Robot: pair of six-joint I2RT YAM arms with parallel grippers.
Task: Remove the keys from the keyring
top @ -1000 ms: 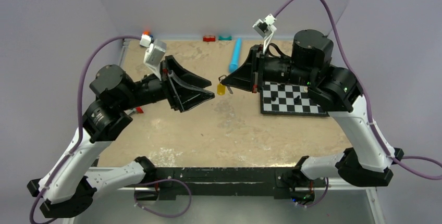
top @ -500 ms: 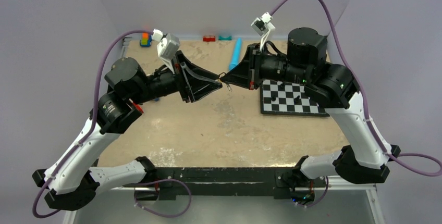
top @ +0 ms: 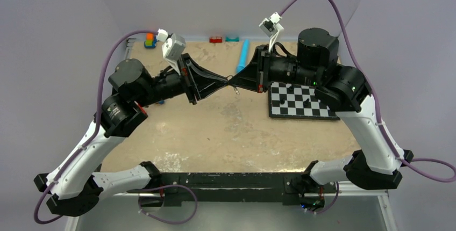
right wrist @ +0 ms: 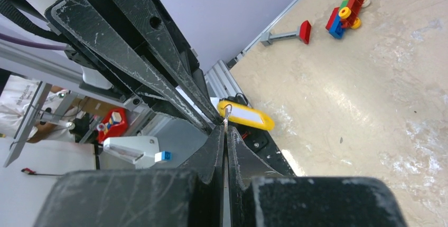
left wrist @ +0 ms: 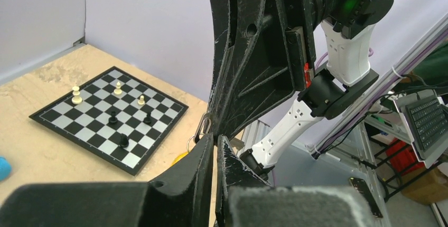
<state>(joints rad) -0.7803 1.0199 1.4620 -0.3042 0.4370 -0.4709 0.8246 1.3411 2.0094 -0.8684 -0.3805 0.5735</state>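
Right wrist view: the right gripper (right wrist: 224,133) pinches the keyring (right wrist: 226,112) between pressed fingers, the yellow key (right wrist: 246,116) hanging just past their tips. Tip to tip with it, the left gripper (left wrist: 214,141) has fingers drawn nearly together beside the ring; whether they grip it is unclear.

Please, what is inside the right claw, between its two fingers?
The shut right claw pinches the thin keyring; its edge sticks out at the tips, the yellow key just beyond. The fingers cover the gripped part.

Right gripper (right wrist: 225,131) tight on keyring (right wrist: 226,112), yellow key (right wrist: 247,117) just beside
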